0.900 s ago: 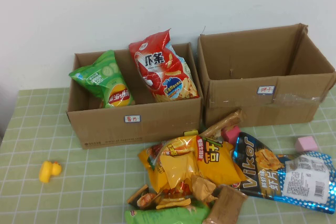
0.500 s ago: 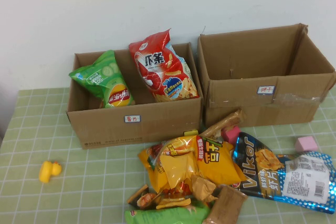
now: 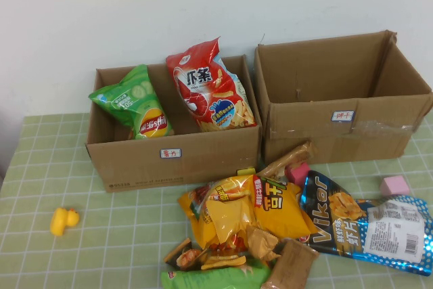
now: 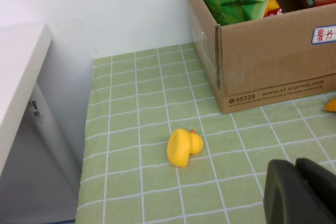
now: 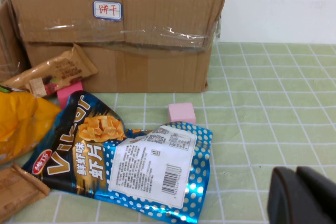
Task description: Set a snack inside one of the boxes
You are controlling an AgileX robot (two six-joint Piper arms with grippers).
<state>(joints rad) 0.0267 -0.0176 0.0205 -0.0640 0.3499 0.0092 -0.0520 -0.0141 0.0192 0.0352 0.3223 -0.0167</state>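
Note:
Two cardboard boxes stand at the back. The left box (image 3: 135,160) holds a green chip bag (image 3: 135,103) and a red snack bag (image 3: 210,86). The right box (image 3: 338,133) looks empty. A pile of snacks lies in front: a yellow bag (image 3: 250,208), a blue Viker bag (image 3: 365,225), a brown bar (image 3: 284,160). The blue bag (image 5: 121,166) also shows in the right wrist view. Neither arm shows in the high view. My left gripper (image 4: 296,192) is shut and empty over the cloth near the left box (image 4: 273,72). My right gripper (image 5: 299,198) is shut and empty beside the blue bag.
A yellow toy duck (image 3: 63,220) lies on the green checked cloth at the left, also in the left wrist view (image 4: 184,145). Pink blocks (image 3: 394,185) (image 3: 298,172) sit near the right box. A white wall is behind the boxes. The table's left edge (image 4: 86,145) drops off.

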